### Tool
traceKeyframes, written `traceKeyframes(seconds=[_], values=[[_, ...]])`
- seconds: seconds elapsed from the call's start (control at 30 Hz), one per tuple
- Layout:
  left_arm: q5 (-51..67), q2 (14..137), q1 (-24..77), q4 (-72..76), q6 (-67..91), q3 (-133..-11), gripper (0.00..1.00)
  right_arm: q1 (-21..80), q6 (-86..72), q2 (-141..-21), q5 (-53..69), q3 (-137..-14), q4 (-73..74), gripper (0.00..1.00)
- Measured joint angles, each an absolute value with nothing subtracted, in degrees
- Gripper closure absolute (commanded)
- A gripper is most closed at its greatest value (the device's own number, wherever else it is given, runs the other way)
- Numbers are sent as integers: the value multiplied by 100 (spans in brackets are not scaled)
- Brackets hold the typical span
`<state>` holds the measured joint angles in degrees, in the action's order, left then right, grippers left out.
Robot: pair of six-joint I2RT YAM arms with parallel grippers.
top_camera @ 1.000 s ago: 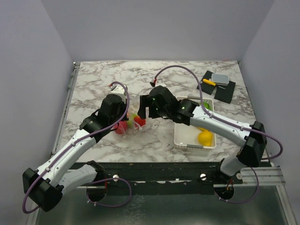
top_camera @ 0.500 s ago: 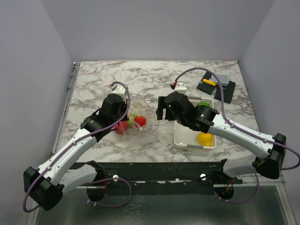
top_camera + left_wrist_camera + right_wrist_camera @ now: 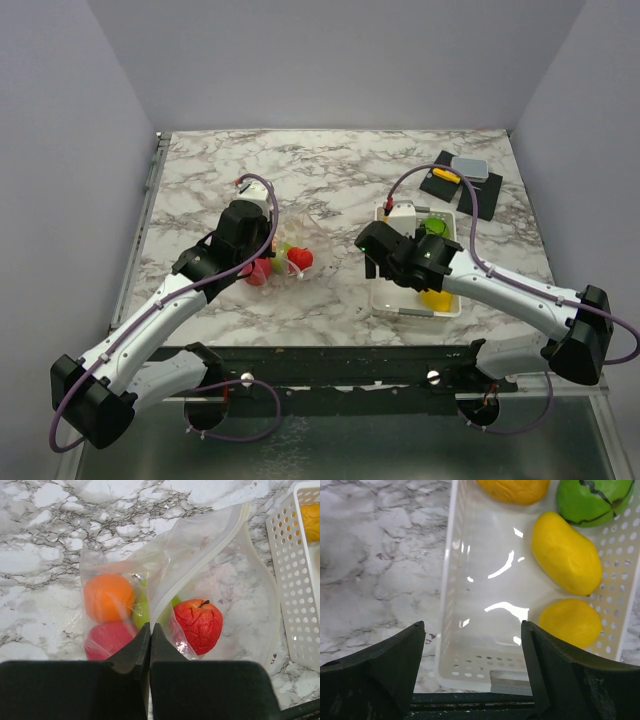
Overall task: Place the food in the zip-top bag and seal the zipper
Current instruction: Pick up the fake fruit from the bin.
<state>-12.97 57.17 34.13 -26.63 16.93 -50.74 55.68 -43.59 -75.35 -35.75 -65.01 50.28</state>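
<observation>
The clear zip-top bag lies on the marble with its mouth gaping toward the white basket. Inside it are an orange fruit, a red one, a green one and a wrinkled red apple. My left gripper is shut on the bag's upper film, holding that edge up. The pale zipper runs along the mouth. My right gripper hangs open over the basket's bare left side, holding nothing. Yellow food, a round yellow piece and a green piece lie to its right.
The basket stands right of the bag, close to the table's front edge. Black pads with a grey block and a yellow piece sit at the back right corner. Walls enclose the marble top on three sides.
My right arm has swung from above the bag's mouth back to the right and now hovers over the basket, jaws open throughout. The left arm and the bag have stayed still.
</observation>
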Motion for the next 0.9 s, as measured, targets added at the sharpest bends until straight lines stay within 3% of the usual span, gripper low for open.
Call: traceKeyframes(seconds=[0.27,0.6,0.9], values=[[-1253,5717,3413,-2663,1693,-5074,100,5402,-4873,-7520,-3667,-5953,5612,17],[-1240,5717,3413,-2663,1691,-5074,100,4873,-5057,-7430,-3691,-5596,5749,0],[-1232,5717,3413,-2663,1691,-5074,100,4355,-5002,-7323,-3662,-5179,5649,0]])
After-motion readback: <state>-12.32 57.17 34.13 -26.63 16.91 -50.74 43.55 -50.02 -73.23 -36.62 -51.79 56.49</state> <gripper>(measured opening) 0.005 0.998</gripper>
